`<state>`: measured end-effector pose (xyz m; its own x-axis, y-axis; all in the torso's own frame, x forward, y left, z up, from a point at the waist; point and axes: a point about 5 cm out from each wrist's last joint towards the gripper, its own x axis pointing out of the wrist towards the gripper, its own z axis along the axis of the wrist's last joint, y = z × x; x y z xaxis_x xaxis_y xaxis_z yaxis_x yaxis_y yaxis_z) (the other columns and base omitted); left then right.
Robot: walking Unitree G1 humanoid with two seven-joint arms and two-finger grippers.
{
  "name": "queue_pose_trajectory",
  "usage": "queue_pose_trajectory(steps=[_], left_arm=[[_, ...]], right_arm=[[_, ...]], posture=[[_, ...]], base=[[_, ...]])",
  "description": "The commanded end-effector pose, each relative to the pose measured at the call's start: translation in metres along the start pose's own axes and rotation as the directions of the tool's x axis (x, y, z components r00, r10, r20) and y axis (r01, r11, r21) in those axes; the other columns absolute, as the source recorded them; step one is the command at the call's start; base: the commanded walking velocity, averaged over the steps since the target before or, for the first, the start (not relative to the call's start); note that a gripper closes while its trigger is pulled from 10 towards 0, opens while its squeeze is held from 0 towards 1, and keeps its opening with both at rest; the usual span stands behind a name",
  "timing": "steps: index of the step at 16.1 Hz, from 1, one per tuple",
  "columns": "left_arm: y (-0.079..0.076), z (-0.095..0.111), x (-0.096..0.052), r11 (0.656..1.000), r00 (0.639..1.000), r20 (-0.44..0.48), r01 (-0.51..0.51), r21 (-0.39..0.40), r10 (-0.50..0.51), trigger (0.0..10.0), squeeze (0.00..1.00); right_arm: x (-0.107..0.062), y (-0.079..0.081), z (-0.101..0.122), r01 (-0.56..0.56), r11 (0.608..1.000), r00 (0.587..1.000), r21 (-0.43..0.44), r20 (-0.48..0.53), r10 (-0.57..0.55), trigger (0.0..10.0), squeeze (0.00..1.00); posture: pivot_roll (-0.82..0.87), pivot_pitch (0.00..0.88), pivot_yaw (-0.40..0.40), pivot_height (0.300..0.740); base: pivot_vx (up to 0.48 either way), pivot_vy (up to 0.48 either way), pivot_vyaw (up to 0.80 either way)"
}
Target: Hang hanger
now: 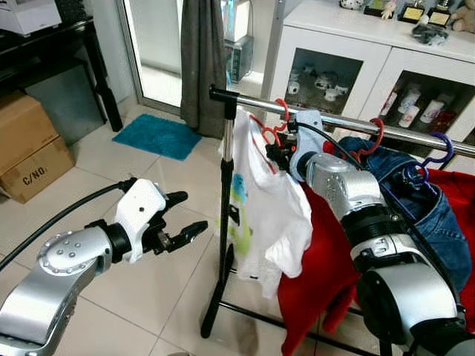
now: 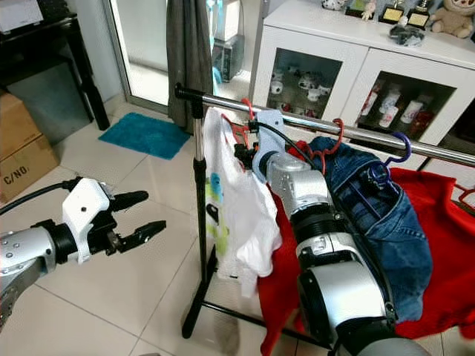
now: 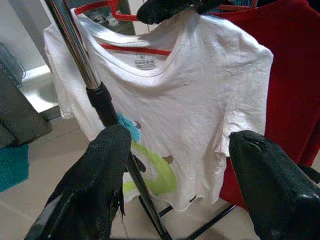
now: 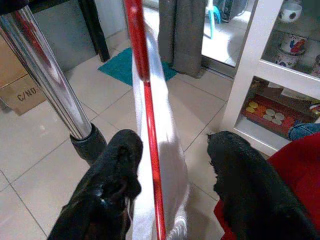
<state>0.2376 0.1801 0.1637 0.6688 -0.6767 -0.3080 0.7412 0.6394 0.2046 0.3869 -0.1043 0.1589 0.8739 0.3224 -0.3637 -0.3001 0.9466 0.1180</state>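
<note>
Garment rack (image 1: pixel 226 215) – one chrome rail (image 2: pixel 349 132) on a black upright. On the rail I count four hangers: the red hanger (image 1: pixel 269 130) carrying the white T-shirt (image 1: pixel 263 208), hooked over the rail near its left end; a second red hanger (image 1: pixel 371 141) further along; a purple hanger (image 1: pixel 434 159) with the jeans (image 1: pixel 438 215); part of another red hook (image 2: pixel 466 196) at the far right edge. Garments: one white tee with a green and blue print, one pair of blue jeans, red cloth (image 1: pixel 326 259) draped below.

Right gripper (image 4: pixel 172 175) is up at the rail beside the white tee – jaws apart, the red hanger's thin bar running between the two fingers, not clamped on it

Left gripper (image 1: pixel 178 222) hovers left of the rack upright, low, well clear of the clothes – jaws wide open, holding nothing; its wrist view looks at the tee's front.

Containers: white glass-door cabinet (image 1: pixel 349 52) behind the rack holds mugs and bottles, too small to count. One cardboard box (image 1: pixel 33 152) on the floor at left, closed. One teal mat (image 1: pixel 157 136) by the door
</note>
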Motion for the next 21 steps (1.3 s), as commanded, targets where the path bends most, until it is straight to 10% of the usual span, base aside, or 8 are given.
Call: queue_pose_trajectory(steps=[1, 21], left_arm=[[-0.002, 0.003, -0.001, 1.000, 1.000, 0.007, 0.020, 0.012, -0.020, 10.0, 0.00], [-0.004, 0.007, 0.016, 0.999, 0.995, 0.096, -0.018, -0.040, 0.022, 10.0, 0.00]], right_arm=[[0.000, -0.002, 0.010, 0.001, 1.000, 0.999, 0.001, 0.039, -0.001, 0.0, 0.00], [-0.003, -0.001, 0.013, 0.028, 0.996, 0.983, -0.084, 0.182, -0.012, 0.0, 0.00]], posture=[[0.15, 0.000, -0.058, 0.740], [0.13, 0.000, -0.023, 0.740]], base=[[0.000, 0.000, 0.00], [0.000, 0.000, 0.00]])
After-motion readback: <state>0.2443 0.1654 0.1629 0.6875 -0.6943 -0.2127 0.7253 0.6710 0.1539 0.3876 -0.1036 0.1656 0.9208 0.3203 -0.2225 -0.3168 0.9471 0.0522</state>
